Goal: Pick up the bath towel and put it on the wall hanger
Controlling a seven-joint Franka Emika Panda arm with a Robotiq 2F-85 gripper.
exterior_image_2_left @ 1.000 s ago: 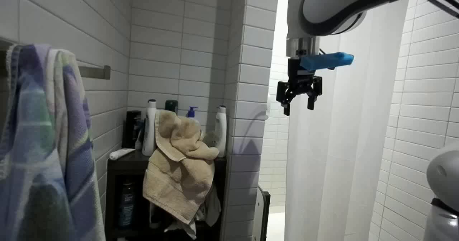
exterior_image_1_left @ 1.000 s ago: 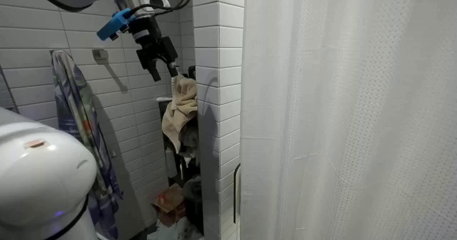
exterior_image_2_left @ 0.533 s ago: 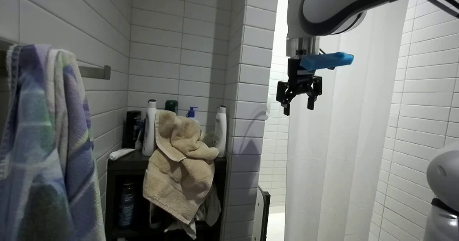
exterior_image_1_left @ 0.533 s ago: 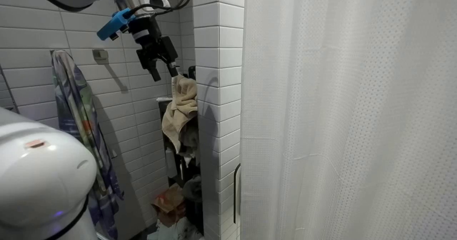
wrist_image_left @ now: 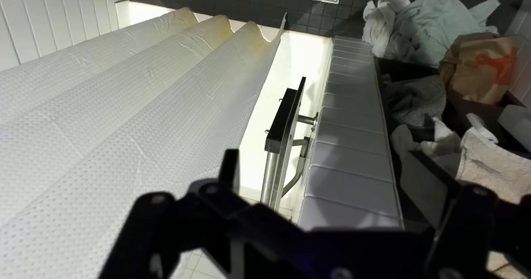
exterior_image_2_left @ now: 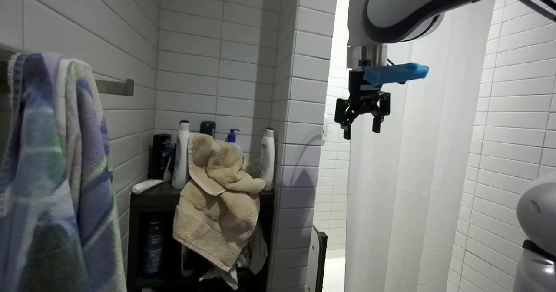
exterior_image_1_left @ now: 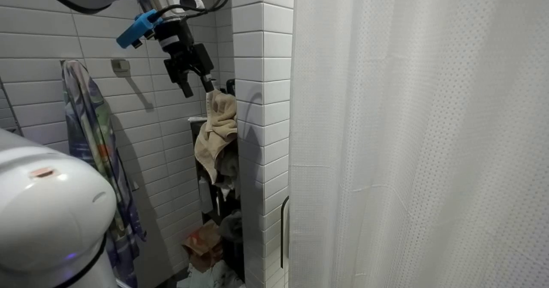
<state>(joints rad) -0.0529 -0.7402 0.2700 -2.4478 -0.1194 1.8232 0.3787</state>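
The beige bath towel (exterior_image_2_left: 219,216) lies crumpled over the top and front of a dark shelf unit. It also shows in an exterior view (exterior_image_1_left: 216,129) and at the right edge of the wrist view (wrist_image_left: 493,167). The metal wall hanger (exterior_image_2_left: 116,87) is a bar on the tiled wall; its end shows in an exterior view (exterior_image_1_left: 120,66). A multicoloured towel (exterior_image_2_left: 52,161) hangs on it. My gripper (exterior_image_2_left: 362,133) is open and empty. It is in the air, to the right of the beige towel and higher, in front of the shower curtain. The wrist view (wrist_image_left: 327,171) shows its fingers wide apart.
A tiled wall corner (exterior_image_2_left: 304,109) stands between gripper and shelf unit (exterior_image_2_left: 152,200). Several bottles (exterior_image_2_left: 181,155) stand behind the beige towel. A white curtain (exterior_image_2_left: 399,196) hangs behind the gripper. A folded bracket with a black edge (wrist_image_left: 286,121) is below. A paper bag (wrist_image_left: 481,67) lies low.
The arm, the gripper and the beige towel have not moved. The lower part of the hanging multicoloured towel sways slightly.
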